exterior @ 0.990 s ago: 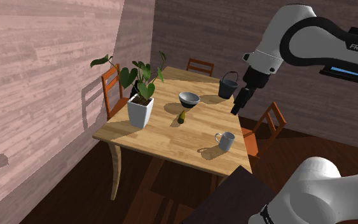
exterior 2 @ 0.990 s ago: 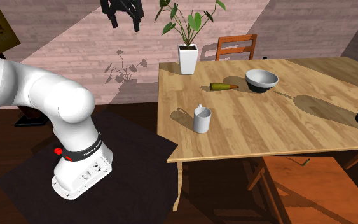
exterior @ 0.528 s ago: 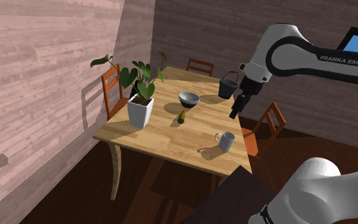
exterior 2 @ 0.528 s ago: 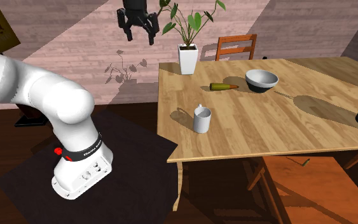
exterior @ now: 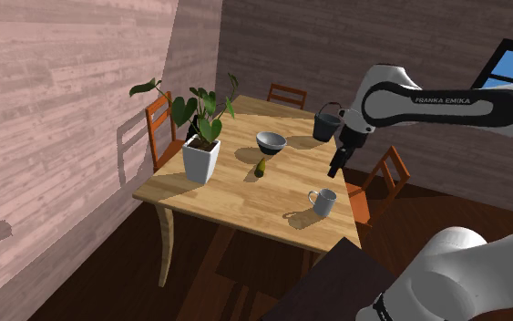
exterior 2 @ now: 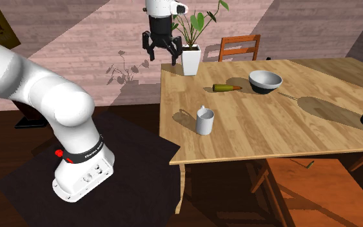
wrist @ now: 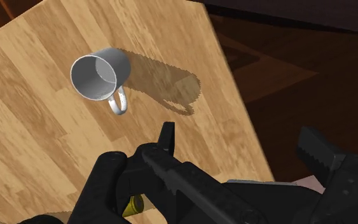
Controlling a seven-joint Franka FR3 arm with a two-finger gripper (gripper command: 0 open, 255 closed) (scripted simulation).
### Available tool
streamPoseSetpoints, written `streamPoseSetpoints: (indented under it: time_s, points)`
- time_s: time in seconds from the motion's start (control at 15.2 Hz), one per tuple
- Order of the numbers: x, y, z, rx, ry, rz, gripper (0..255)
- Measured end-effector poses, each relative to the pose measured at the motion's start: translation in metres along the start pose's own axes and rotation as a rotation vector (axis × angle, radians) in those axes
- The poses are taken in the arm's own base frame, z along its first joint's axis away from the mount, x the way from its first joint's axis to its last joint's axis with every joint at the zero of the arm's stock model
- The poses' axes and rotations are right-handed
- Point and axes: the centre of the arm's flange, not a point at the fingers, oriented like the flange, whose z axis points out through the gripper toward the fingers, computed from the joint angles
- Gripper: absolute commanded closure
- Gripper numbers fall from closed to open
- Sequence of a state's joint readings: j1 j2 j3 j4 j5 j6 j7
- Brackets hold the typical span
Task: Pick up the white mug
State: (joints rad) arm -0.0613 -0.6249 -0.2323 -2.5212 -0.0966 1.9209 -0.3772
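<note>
Hovering high near the table (exterior: 245,196) edge, the gripper (exterior 2: 159,59) is spread wide and empty; the mug (wrist: 98,77) stands untouched, so approach, grasp and lift remain.

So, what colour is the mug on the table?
The mug is plain light grey, clearest in the wrist view.

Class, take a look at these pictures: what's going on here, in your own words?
A white robot arm is set to pick up the white mug, which stands upright on the wooden table near its edge. The gripper hangs in the air with its fingers open, apart from the mug and holding nothing. The mug is not yet picked up.
</note>
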Motion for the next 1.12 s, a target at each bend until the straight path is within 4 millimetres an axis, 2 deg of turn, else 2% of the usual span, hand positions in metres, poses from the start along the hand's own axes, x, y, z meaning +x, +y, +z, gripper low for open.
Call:
streamPoseSetpoints:
  time_s: [0.33, 1.12]
  points:
    - [0.012, 0.051, 0.044, -0.004, -0.022, 0.005, 0]
    - [0.020, 0.172, 0.145, -0.016, -0.073, 0.017, 0]
